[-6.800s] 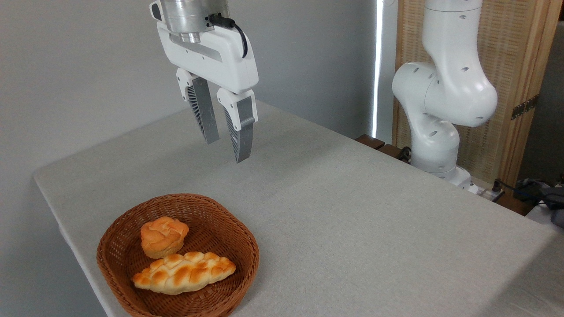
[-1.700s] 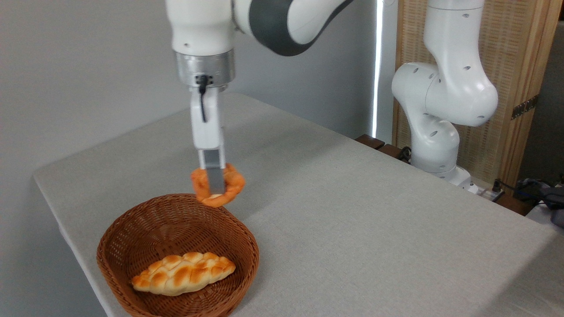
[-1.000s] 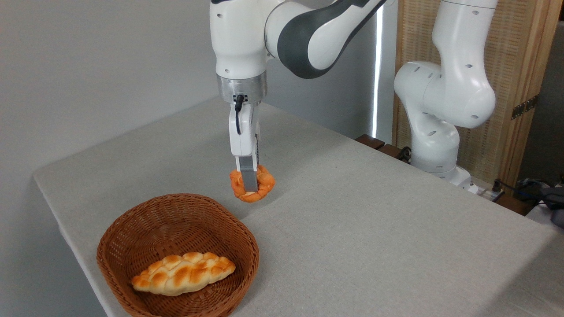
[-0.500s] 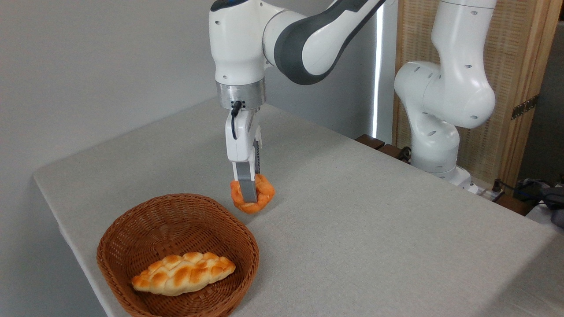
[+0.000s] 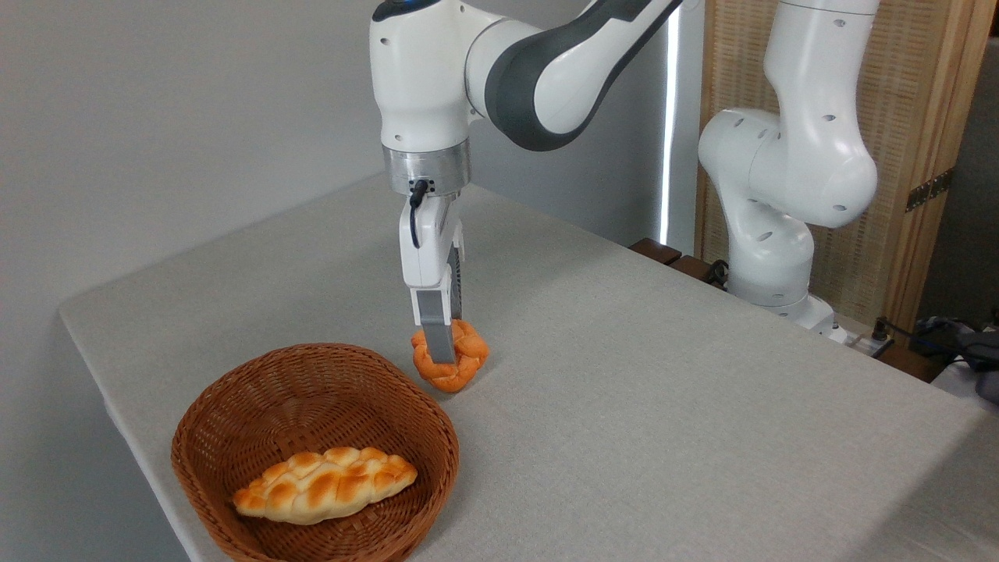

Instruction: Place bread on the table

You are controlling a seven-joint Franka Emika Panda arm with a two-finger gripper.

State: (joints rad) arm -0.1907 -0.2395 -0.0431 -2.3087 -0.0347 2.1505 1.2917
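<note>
The bread (image 5: pixel 460 361), a small orange knotted bun, rests on the grey table (image 5: pixel 640 406) just beyond the basket's far rim. My gripper (image 5: pixel 443 347) points straight down and is seen edge-on. Its near finger (image 5: pixel 435 332) crosses the bun's front and the far finger is mostly hidden behind it. The fingers still stand on either side of the bun. It looks round and unsqueezed and sits lower against the fingertips, so the gripper reads as open.
A brown wicker basket (image 5: pixel 234 414) at the front left holds a pale braided loaf (image 5: pixel 324 484). The arm's white base (image 5: pixel 773 257) stands at the table's far right edge. Cables (image 5: pixel 960 343) lie at the right.
The bun came out of the basket and travelled right, then down to the table. In the last half second it dropped slightly against the fingers and settled on the surface.
</note>
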